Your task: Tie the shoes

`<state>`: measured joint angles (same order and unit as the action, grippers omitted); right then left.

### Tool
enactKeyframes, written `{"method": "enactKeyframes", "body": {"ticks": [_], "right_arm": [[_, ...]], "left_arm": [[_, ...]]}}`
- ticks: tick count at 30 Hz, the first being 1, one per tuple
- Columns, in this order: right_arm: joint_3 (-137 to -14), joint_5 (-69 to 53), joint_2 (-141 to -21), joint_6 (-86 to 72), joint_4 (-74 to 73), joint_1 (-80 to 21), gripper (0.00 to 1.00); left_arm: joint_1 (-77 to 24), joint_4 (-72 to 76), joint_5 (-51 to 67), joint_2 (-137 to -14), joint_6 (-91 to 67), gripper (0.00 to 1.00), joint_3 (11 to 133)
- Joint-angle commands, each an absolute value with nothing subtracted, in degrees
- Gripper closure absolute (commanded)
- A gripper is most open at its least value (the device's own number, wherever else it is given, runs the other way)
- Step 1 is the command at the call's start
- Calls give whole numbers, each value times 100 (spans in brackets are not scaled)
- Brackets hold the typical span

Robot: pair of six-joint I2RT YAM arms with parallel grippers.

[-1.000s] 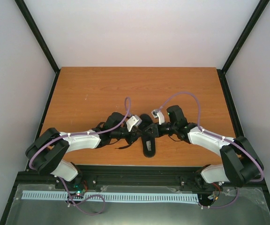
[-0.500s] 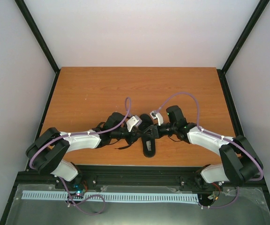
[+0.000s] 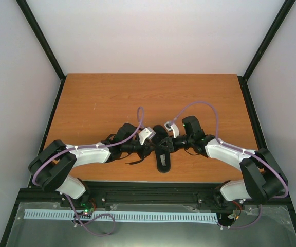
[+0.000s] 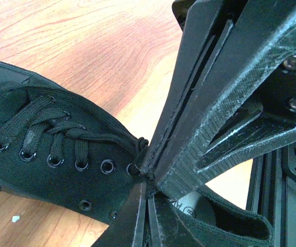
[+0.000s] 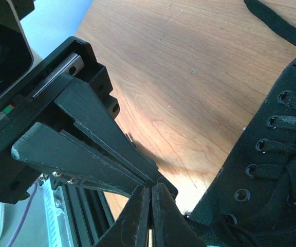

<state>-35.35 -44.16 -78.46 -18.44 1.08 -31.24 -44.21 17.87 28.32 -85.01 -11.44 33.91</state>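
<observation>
The black shoe (image 3: 162,160) is lying on the wooden surface (image 3: 137,98) at about 6 o'clock, just beside the near edge. Its heel opening is facing 6 o'clock toward the black frame rail (image 3: 153,188) and its toe is pointing to 12 o'clock. The left gripper (image 3: 153,149) is reaching in from 9 o'clock and the right gripper (image 3: 167,146) from 3 o'clock, and both are meeting over the shoe's top eyelets (image 4: 107,166). In the wrist views each gripper's fingers are pressing together with no gap showing, and the two sets of tips are touching one another. A thin lace (image 4: 102,138) is running up to that meeting point, but whether either gripper is pinching it cannot be told. Another lace end (image 3: 135,161) is trailing on the surface toward 8 o'clock of the shoe. Bare wood is stretching from the shoe toward 12 o'clock as far as the far edge, and out toward 9 and 3 o'clock beyond the arms. At 6 o'clock the surface is ending right behind the heel.
</observation>
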Motion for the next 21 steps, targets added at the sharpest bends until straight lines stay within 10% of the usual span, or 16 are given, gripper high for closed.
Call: {"method": "enactKeyframes", "body": {"ticks": [1,10,21], "right_arm": [[-3485,-4305,-7728,-1766,122,-3207,97],[-3434,-4077,-7577,-1715,-76,-3208,97],[-3375,-4183,-7532,-1590,-97,-3208,97]], "left_arm": [[-4483,2025,2869,-8509,-1151,94,3521],[-4450,1354,1738,-7665,-1303,33,3424],[-3240,-337,1148,-8209,-1717,29,4292]]}}
